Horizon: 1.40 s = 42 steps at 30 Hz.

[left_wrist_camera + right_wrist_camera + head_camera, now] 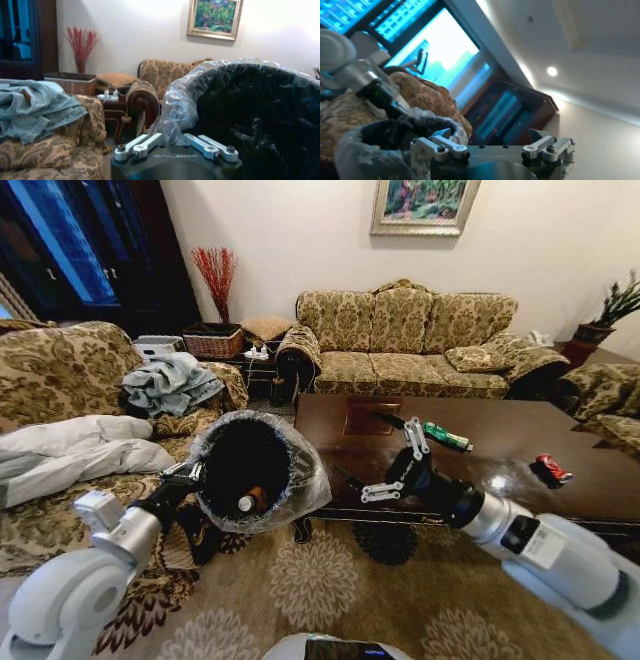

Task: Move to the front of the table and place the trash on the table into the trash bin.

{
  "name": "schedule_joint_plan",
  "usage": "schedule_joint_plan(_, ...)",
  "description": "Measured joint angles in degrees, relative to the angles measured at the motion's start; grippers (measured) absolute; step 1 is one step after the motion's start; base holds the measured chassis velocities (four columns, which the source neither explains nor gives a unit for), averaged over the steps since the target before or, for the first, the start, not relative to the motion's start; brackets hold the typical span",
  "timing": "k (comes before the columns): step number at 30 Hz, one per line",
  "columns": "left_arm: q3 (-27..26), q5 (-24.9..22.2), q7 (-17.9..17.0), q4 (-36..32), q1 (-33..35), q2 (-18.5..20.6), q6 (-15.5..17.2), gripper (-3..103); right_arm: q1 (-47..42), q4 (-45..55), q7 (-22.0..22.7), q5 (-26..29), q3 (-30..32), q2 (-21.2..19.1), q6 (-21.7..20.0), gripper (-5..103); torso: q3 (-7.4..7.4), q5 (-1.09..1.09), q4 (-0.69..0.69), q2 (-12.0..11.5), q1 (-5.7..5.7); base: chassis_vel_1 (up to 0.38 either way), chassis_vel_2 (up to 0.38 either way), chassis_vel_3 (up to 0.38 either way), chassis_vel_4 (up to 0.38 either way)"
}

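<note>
The left gripper (190,473) clamps the rim of the trash bin (255,470), held tipped beside the table (500,442), a small bottle (252,501) inside. The right gripper (395,463) hangs wide open and empty over the table. A green wrapper (446,437) and crushed red can (552,469) lie on the tabletop.

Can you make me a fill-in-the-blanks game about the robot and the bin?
1. The left gripper holds up the trash bin by its ____.
2. The right gripper is open and holds ____.
3. The green wrapper lies on the ____.
4. The can on the table is ____ in colour.

Missing words: rim; nothing; table; red
</note>
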Motion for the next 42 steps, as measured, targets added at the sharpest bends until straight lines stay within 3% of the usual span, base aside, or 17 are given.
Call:
schedule_joint_plan(7,0.98,-0.04,0.18,0.00,-1.84,0.95,-0.23,2,0.08,-3.04,2.32,1.84,0.24,3.95,-2.91,100,0.00,-0.01,-0.02,0.00,0.00,0.000,0.000,0.000,0.000)
schedule_joint_plan(11,1.27,-0.04,0.25,0.00,-1.63,-0.11,-0.25,2,-3.90,-7.35,8.23,5.24,4.48,13.60,-12.23,100,0.00,0.01,-0.03,-0.01,0.00,0.000,0.000,0.000,0.000)
schedule_joint_plan(12,1.27,-0.04,0.25,0.00,-1.63,-0.11,-0.25,2,-3.90,-7.35,8.23,5.24,4.48,13.60,-12.23,100,0.00,0.01,-0.03,-0.01,0.00,0.000,0.000,0.000,0.000)
schedule_joint_plan(15,0.18,-0.04,0.09,0.00,-0.77,-0.15,-0.25,2,-6.41,-7.76,12.42,8.48,6.99,20.72,-17.13,100,0.00,0.01,-0.03,-0.01,0.00,0.000,0.000,0.000,0.000)
schedule_joint_plan(16,0.18,-0.04,0.09,0.00,-0.77,-0.15,-0.25,2,-6.41,-7.76,12.42,8.48,6.99,20.72,-17.13,100,0.00,0.01,-0.03,-0.01,0.00,0.000,0.000,0.000,0.000)
schedule_joint_plan(18,0.05,-0.05,0.05,0.00,-0.40,-0.52,-0.25,2,-6.34,-8.06,15.21,9.02,7.11,23.33,-21.41,100,0.00,0.00,-0.03,-0.01,0.00,0.000,0.000,0.000,0.000)
schedule_joint_plan(20,0.13,-0.05,0.05,0.00,-0.24,-1.15,-0.25,2,-5.18,-8.22,18.70,10.00,6.33,24.55,-25.38,100,0.00,0.00,-0.01,-0.01,0.00,0.000,0.000,0.000,0.000)
schedule_joint_plan(23,0.25,-0.05,0.06,0.00,-0.24,-1.52,-0.25,2,-4.65,-8.41,19.19,10.28,5.96,25.15,-27.18,100,0.00,0.00,-0.01,-0.01,0.00,0.000,0.000,0.000,0.000)
schedule_joint_plan(42,0.71,-0.11,1.05,0.05,0.48,-2.02,-0.43,2,-8.68,-5.69,18.90,10.14,5.88,26.33,-27.81,100,0.00,-0.02,-0.02,-0.01,0.00,-0.070,-0.063,0.069,0.065)
